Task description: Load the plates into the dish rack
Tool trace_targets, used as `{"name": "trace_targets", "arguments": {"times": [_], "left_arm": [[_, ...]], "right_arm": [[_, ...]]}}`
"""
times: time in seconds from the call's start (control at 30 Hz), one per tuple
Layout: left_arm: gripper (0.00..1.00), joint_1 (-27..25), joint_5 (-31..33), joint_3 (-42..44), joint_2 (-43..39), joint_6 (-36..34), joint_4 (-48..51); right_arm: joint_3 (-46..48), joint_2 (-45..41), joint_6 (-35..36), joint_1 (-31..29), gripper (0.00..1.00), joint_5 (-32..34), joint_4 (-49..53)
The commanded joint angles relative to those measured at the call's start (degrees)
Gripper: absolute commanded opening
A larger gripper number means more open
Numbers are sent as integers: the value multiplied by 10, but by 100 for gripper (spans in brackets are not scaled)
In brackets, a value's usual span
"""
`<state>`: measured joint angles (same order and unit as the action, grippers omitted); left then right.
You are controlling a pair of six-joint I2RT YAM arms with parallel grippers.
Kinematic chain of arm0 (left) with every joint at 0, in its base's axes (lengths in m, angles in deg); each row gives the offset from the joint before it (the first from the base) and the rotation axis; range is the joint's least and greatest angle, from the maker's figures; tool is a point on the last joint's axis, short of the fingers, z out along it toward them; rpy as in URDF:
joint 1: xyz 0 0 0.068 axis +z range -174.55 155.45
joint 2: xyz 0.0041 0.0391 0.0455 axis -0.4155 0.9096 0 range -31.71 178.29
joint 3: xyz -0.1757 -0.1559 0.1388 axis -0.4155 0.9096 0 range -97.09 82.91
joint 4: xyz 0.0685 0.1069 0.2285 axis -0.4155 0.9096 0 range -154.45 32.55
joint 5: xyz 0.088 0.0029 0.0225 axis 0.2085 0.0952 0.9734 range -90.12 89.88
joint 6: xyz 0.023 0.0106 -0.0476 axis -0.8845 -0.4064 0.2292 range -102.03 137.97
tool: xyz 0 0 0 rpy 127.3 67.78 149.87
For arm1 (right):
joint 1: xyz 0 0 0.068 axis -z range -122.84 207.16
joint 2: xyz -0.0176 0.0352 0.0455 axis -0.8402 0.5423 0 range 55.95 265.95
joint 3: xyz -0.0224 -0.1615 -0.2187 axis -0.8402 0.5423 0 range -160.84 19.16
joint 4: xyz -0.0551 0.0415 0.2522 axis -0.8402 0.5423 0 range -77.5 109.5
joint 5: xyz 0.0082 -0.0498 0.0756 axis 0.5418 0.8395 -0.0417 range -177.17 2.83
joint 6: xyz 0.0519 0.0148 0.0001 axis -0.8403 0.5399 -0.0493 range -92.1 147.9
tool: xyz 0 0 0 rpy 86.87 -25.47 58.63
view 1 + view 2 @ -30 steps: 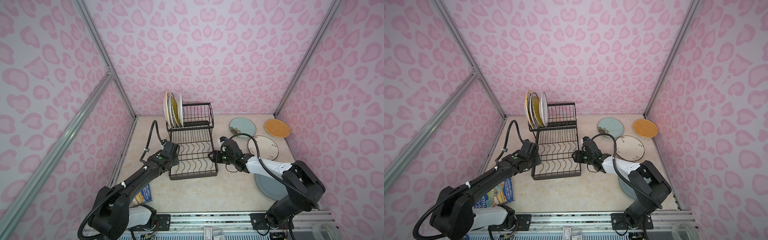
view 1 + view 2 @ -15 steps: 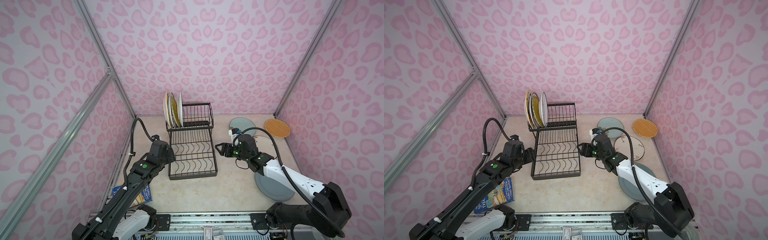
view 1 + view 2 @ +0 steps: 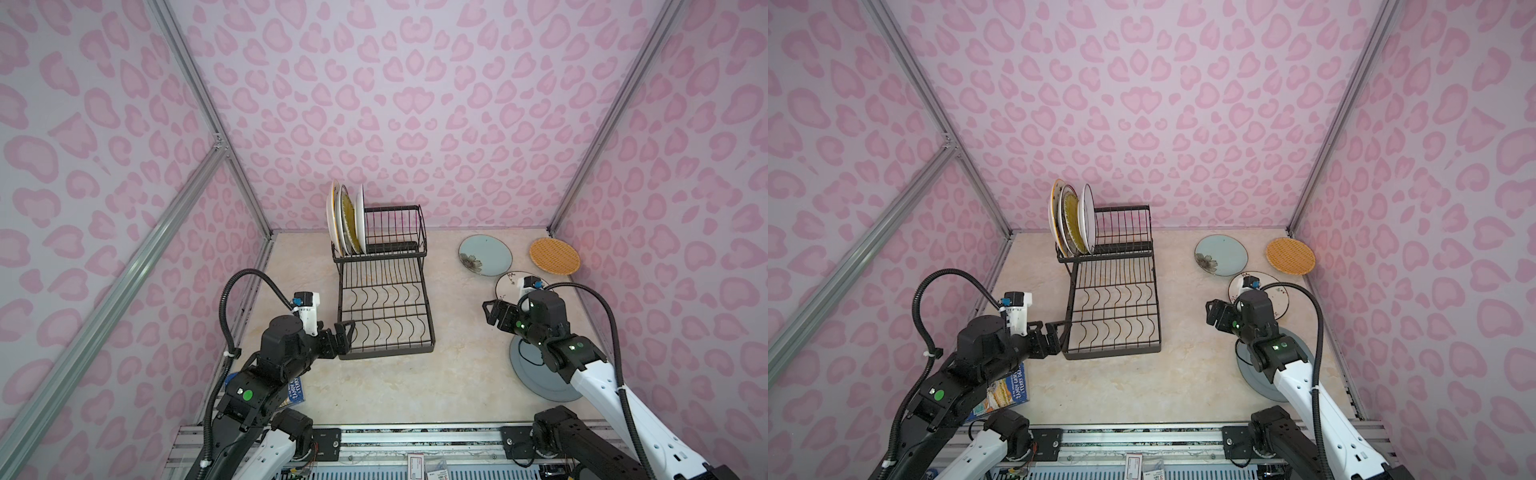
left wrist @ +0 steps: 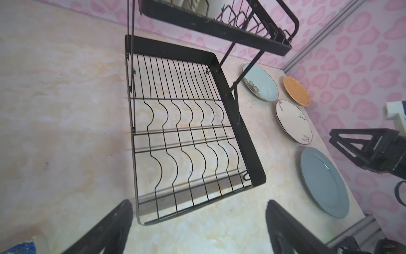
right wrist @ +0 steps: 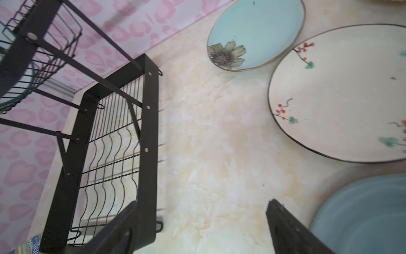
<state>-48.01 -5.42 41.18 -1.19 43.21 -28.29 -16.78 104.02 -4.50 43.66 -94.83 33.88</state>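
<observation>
The black wire dish rack (image 3: 384,291) (image 3: 1115,307) stands mid-table, with four plates (image 3: 347,220) upright in its raised tier. Flat on the table to its right lie a pale blue flowered plate (image 3: 485,254), an orange woven plate (image 3: 554,255), a white plate (image 3: 508,284) and a large grey-blue plate (image 3: 536,374); my right arm partly covers the last two. My left gripper (image 3: 345,334) (image 4: 198,220) is open and empty at the rack's near left corner. My right gripper (image 3: 494,313) (image 5: 202,217) is open and empty over bare table between the rack and the plates.
A small blue printed box (image 3: 1009,386) lies near the front left, half under my left arm. Pink patterned walls with metal posts close in three sides. A metal rail (image 3: 415,436) runs along the front edge.
Both grippers have drawn away from the rack's sides and opened wide. The right one moved right towards the plates, the left one back towards the front. The rack has stayed put.
</observation>
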Motion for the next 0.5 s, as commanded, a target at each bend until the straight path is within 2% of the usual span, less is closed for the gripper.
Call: {"name": "trace_targets", "arguments": {"times": [0.0, 0.27, 0.4, 0.47], "left_arm": [[96, 1, -45, 18, -14, -15, -13], [96, 1, -59, 22, -23, -19, -14], [96, 1, -74, 25, -27, -21, -20], [97, 1, -83, 26, -26, -23, -21]], "right_arm": [[13, -20, -13, 47, 96, 31, 66], [29, -32, -23, 240, 98, 27, 132], [49, -51, -32, 347, 98, 9, 140], [59, -68, -43, 382, 98, 17, 143]]}}
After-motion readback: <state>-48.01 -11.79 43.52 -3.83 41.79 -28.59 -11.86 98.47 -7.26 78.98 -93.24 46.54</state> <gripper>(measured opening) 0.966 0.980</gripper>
